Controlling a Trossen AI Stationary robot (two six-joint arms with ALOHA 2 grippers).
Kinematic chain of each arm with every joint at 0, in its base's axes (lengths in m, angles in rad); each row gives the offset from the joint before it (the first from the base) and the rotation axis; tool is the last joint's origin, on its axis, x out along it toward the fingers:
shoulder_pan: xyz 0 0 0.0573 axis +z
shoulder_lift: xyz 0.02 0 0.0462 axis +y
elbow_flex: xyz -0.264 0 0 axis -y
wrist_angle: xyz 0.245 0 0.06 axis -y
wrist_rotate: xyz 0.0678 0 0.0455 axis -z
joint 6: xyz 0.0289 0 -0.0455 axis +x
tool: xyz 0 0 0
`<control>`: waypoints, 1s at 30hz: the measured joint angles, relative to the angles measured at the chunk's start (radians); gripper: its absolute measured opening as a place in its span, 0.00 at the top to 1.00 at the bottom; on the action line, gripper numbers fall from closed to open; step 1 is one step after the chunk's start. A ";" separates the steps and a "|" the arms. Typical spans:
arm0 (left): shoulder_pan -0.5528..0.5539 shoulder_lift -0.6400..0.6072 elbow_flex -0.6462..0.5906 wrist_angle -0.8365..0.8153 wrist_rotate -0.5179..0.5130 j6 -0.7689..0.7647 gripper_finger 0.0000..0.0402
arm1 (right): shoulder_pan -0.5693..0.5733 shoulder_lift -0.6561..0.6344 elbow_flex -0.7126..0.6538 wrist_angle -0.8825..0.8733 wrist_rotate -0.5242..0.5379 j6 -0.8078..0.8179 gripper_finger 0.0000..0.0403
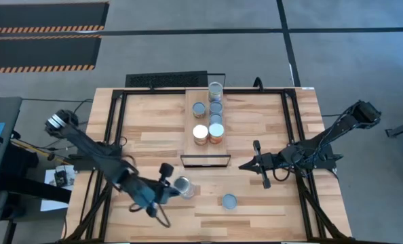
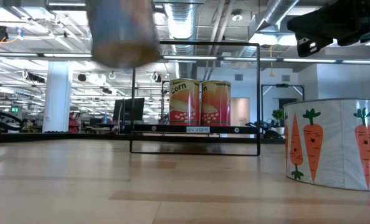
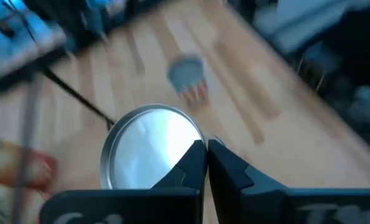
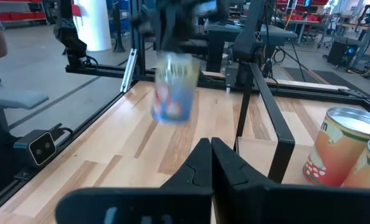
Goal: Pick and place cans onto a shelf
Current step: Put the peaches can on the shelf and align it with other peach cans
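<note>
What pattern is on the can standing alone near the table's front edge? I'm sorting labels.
The lone can has orange carrots with green tops on white; clearest in the low view.

table: light wood, frame centre
shelf: pale plank, centre-top of table, black frame at near end
on shelf: 6 cans
on table: 1 can, lower centre

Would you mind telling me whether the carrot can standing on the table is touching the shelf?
Apart. The high view shows the carrot can standing alone, with bare table between it and the shelf.
</note>
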 joint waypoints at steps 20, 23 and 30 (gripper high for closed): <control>0.425 -0.290 0.001 -0.023 -0.065 0.109 1.00 | -0.010 0.000 0.000 -0.009 -0.001 -0.016 0.98; 0.554 -0.283 0.001 -0.024 0.019 0.149 1.00 | -0.019 0.000 0.000 -0.011 -0.001 -0.016 0.98; 0.804 -0.284 0.001 0.025 0.225 0.185 1.00 | -0.020 0.000 0.000 -0.016 -0.001 -0.020 0.98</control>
